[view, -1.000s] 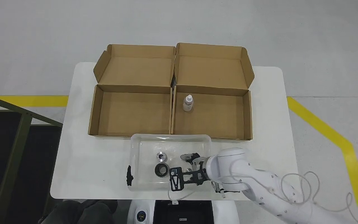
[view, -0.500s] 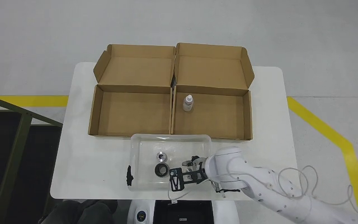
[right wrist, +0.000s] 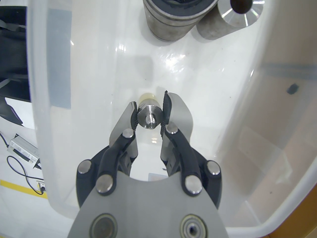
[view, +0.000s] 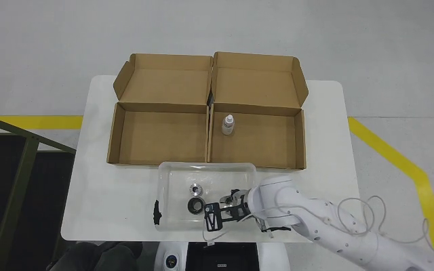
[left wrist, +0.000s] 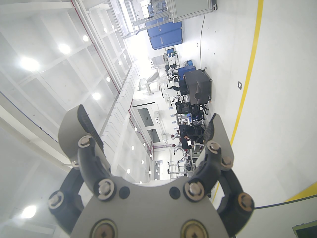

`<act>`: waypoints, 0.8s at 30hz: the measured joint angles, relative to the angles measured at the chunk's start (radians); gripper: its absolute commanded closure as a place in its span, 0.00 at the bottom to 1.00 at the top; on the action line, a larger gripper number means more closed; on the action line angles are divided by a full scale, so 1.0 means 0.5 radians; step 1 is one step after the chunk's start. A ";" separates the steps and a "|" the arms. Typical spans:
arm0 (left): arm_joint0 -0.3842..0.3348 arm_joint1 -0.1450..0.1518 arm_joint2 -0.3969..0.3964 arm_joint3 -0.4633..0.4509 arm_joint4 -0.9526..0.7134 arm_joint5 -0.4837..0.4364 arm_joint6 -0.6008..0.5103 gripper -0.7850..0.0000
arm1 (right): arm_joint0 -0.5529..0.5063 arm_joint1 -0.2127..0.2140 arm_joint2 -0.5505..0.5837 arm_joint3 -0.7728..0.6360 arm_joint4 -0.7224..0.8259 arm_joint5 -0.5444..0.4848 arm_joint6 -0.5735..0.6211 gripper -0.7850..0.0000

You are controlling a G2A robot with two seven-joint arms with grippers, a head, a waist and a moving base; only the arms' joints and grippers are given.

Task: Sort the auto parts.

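The right gripper [right wrist: 149, 103] is clamping a small metal fitting [right wrist: 147, 120] inside the clear tray [right wrist: 45, 75], the fitting's long axis running along the fingers [right wrist: 178, 111], pale tip toward the floor, with the cardboard boxes [view: 159, 139] lying just beyond the tray.

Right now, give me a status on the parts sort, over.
Right gripper shut on small metal fitting inside clear bin. Left gripper open, empty. Sleeve and steel cylinder stand clear of the grip.
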 measured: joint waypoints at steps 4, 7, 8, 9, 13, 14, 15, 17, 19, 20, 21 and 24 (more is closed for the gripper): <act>0.000 0.000 0.000 0.000 0.000 0.000 0.000 0.00 | 0.001 0.003 0.035 -0.045 0.026 -0.007 -0.055 1.00; 0.000 0.000 0.000 0.000 0.000 0.000 0.000 0.00 | 0.002 0.005 0.065 -0.087 0.029 -0.023 -0.117 1.00; 0.000 0.000 0.000 0.000 0.000 0.000 0.000 0.00 | 0.003 0.006 0.073 -0.102 0.022 -0.028 -0.135 1.00; 0.000 0.000 0.000 0.000 0.000 0.000 0.000 0.00 | 0.006 0.006 0.082 -0.121 0.011 -0.034 -0.160 1.00; 0.000 0.000 0.000 0.000 0.000 0.000 0.000 0.00 | 0.024 0.002 0.122 -0.179 -0.033 -0.022 -0.249 1.00; 0.000 0.000 0.000 0.000 0.000 0.000 0.000 0.00 | 0.030 0.000 0.133 -0.192 -0.044 -0.016 -0.272 1.00; 0.000 0.000 0.000 0.000 0.000 0.000 0.000 0.00 | 0.037 -0.002 0.148 -0.206 -0.056 -0.009 -0.304 1.00; 0.000 0.000 0.000 0.000 0.000 0.000 0.000 0.00 | 0.046 -0.004 0.171 -0.216 -0.070 -0.001 -0.353 1.00; 0.000 0.000 0.000 0.000 0.000 0.000 0.000 0.00 | 0.062 -0.006 0.202 -0.228 -0.120 0.019 -0.399 1.00; 0.000 0.000 0.000 0.000 0.000 0.000 0.000 0.00 | 0.065 -0.007 0.215 -0.231 -0.149 0.031 -0.420 1.00; 0.000 0.000 0.000 0.000 0.000 0.000 0.000 0.00 | 0.067 -0.008 0.229 -0.236 -0.189 0.048 -0.449 1.00; 0.000 0.000 0.000 0.000 0.000 0.000 0.000 0.00 | 0.062 -0.009 0.269 -0.241 -0.274 0.085 -0.543 1.00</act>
